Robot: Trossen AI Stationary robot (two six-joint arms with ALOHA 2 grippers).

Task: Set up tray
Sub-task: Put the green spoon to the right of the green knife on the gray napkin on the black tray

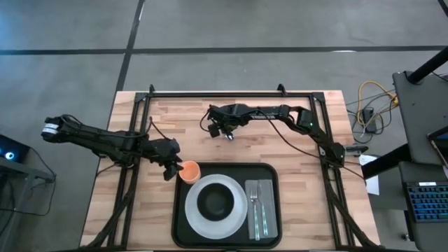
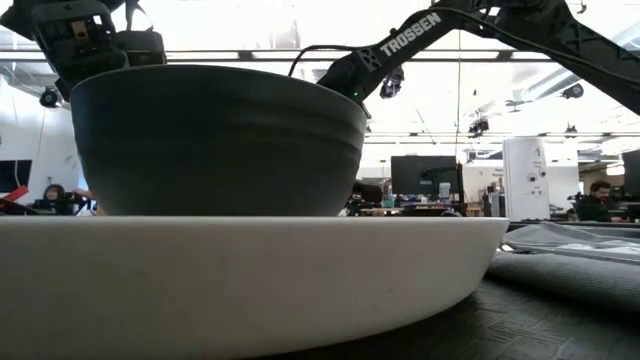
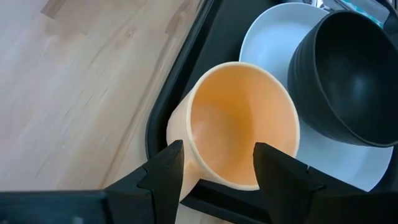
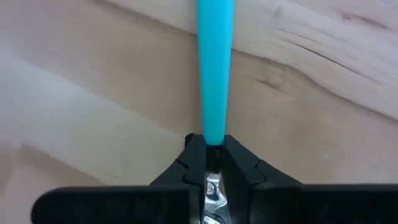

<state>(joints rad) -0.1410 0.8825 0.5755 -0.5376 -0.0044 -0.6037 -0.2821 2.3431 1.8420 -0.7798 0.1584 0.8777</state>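
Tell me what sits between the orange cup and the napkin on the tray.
In the high view, the white plate with the black bowl on it lies between the orange cup and the grey napkin, all on the tray.

Large black low-rimmed tray [image 1: 180, 222] lies flat at table's near edge.

Bare tabletop [image 1: 280, 140] lies open behind the crowded tray [image 1: 269, 171].
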